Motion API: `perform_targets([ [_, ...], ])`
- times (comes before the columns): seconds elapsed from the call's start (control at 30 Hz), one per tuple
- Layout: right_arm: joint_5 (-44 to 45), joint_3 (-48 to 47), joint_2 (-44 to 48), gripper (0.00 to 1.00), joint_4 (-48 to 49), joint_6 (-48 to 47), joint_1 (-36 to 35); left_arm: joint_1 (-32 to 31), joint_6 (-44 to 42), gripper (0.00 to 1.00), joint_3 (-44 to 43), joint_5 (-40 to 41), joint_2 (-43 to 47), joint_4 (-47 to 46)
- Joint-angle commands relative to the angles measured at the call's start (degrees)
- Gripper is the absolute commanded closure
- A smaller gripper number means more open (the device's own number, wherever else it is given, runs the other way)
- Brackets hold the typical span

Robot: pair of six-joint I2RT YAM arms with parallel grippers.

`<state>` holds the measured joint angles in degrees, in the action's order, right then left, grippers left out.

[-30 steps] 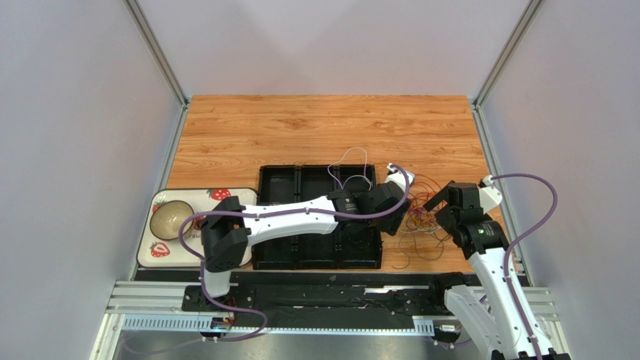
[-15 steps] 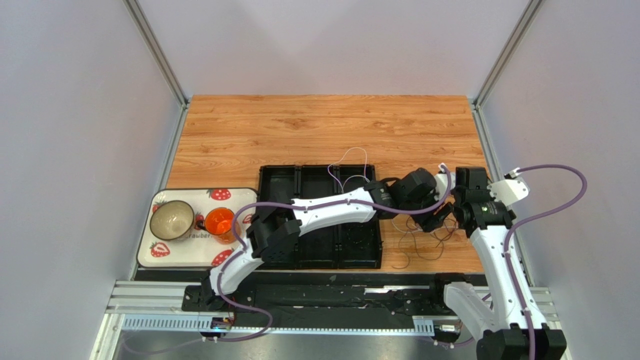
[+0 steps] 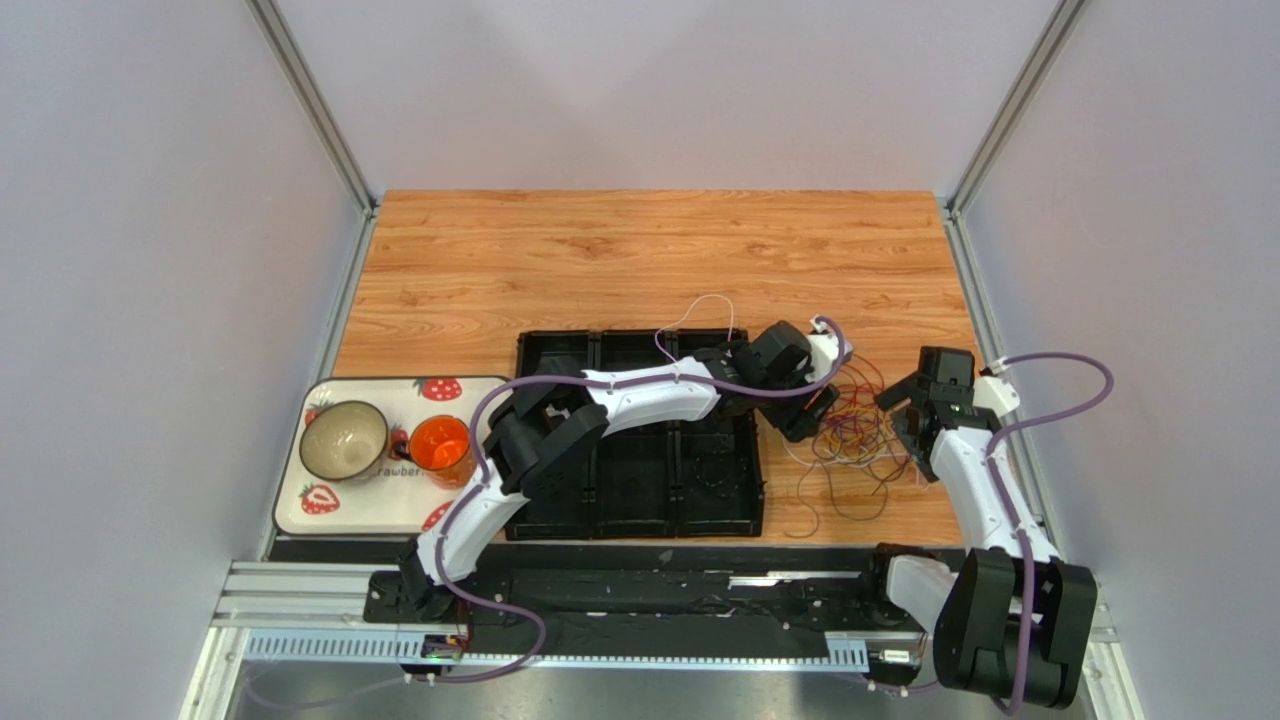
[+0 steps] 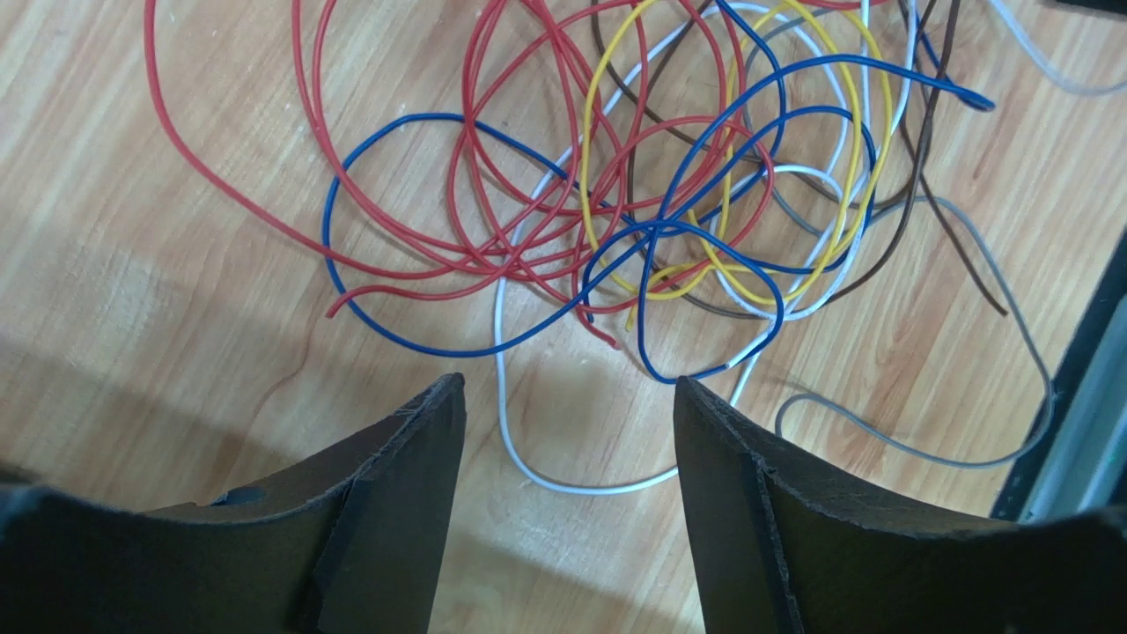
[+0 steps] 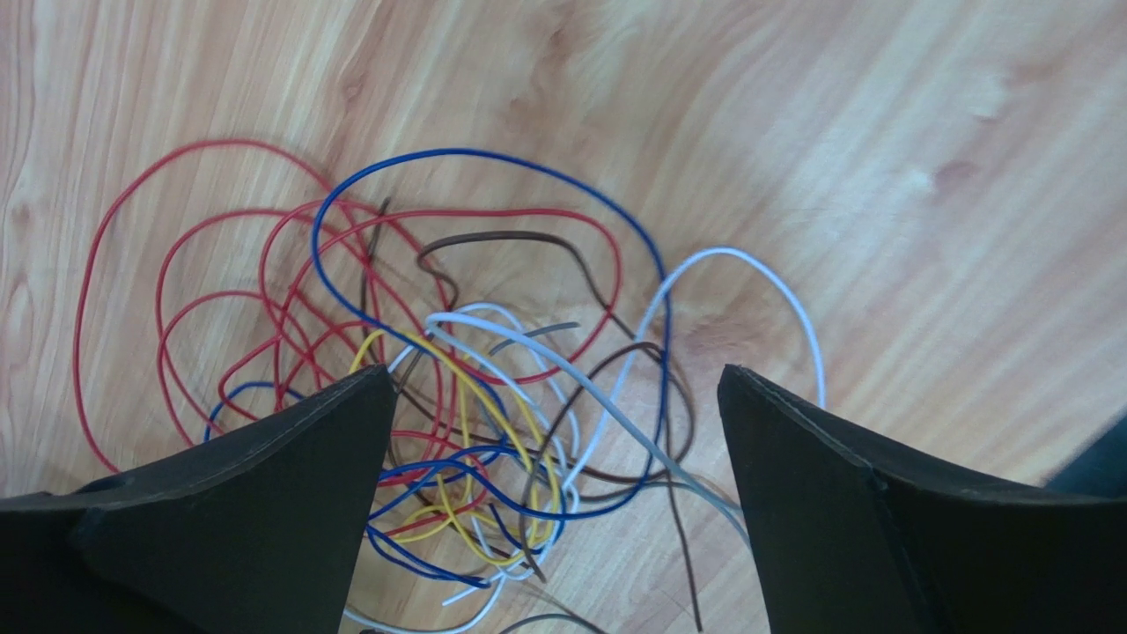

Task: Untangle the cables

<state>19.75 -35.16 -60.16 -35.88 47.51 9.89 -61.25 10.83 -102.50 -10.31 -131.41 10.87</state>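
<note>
hovering over the cables (image 3: 849, 443) with left gripper (image 4: 569, 396) and right gripper (image 5: 556, 383) both spread, pinching nothing. lying tangled on the wooden table (image 3: 601, 255), just right of the black tray (image 3: 631, 503). showing bowl (image 3: 343, 438) and orange cup (image 3: 440, 446) only from above, far left.

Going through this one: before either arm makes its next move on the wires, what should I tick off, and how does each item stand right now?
1. Left tool open and empty: ok.
2. Right tool open and empty: ok.
3. Both tools aimed at the cables: ok.
4. Tools apart from each other in the top view: ok.
5. Cables separated: not ok. Red, blue, yellow, white and brown loops cross in one tangle.
6. How high the tools hang above the table: cannot tell.
</note>
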Motion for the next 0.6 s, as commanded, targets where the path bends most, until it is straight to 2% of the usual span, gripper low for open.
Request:
perform_targets([
  [0.0, -8.9, 1.2, -2.0, 0.07, 10.1, -3.4, 0.2, 1.0, 1.6, 0.33, 2.1, -0.9, 7.2, -6.0],
  [0.17, -13.8, 1.8, -4.0, 0.49, 14.6, -6.6, 0.2, 1.0, 1.6, 0.36, 3.9, -0.6, 8.5, -6.3],
  [0.2, -15.6, 1.9, -4.2, 0.79, 15.3, -7.4, 0.2, 1.0, 1.6, 0.38, 4.1, -0.3, 8.6, -6.5],
  [0.23, -16.4, 2.0, -4.0, 0.94, 16.0, -7.9, 0.2, 1.0, 1.7, 0.39, 4.5, 0.0, 9.1, -7.1],
  [0.27, -17.0, 2.1, -3.8, 1.00, 16.8, -8.4, 0.2, 1.0, 1.9, 0.39, 5.5, 0.5, 9.3, -7.6],
  [0.43, -22.3, -1.0, -1.1, 1.00, 15.6, -9.1, 0.2, 1.0, 2.5, 0.43, 9.7, 0.2, 11.8, -12.1],
  [0.57, -24.4, -11.1, 1.9, 1.00, 10.2, -9.3, 0.2, 1.0, 3.4, 0.44, 14.1, 0.7, 14.4, -17.0],
])
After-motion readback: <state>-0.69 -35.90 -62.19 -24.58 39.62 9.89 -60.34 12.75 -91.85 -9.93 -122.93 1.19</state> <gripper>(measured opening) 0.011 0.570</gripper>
